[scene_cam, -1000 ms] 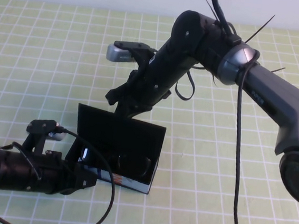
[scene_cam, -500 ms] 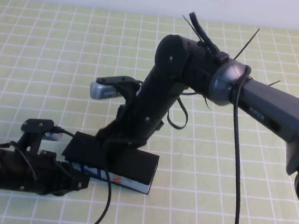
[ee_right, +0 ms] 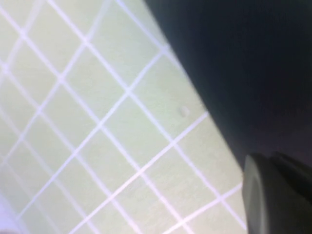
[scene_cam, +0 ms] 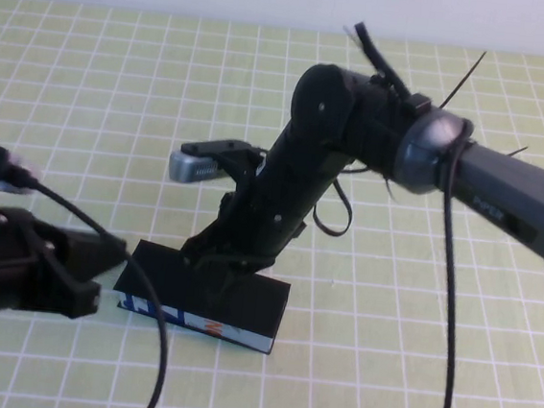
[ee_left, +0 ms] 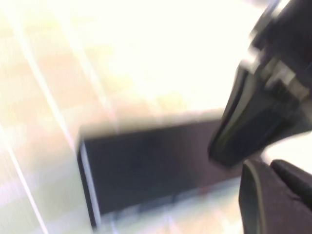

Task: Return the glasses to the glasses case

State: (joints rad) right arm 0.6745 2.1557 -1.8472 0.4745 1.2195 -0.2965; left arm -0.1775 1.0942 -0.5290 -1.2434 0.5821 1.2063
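Note:
The black glasses case (scene_cam: 243,303) lies closed on the green checked mat, its blue, white and orange front edge (scene_cam: 193,320) facing me. The glasses are hidden. My right gripper (scene_cam: 223,262) is shut and rests its tips on the middle of the lid; in the right wrist view the gripper (ee_right: 270,158) sits against the black lid (ee_right: 243,58). My left gripper (scene_cam: 111,258) is shut and empty, just left of the case and apart from it. The left wrist view shows that gripper (ee_left: 268,165), the case (ee_left: 156,165) and the right gripper (ee_left: 263,112) on it.
The green checked mat (scene_cam: 91,81) covers the whole table. The right arm (scene_cam: 505,188) reaches in from the right, high over the mat. A black cable (scene_cam: 157,347) trails from the left arm across the front of the mat.
The case's lid was open with the glasses inside; the right gripper pushed it down and it is now closed. The left gripper has drawn back to the left, away from the case.

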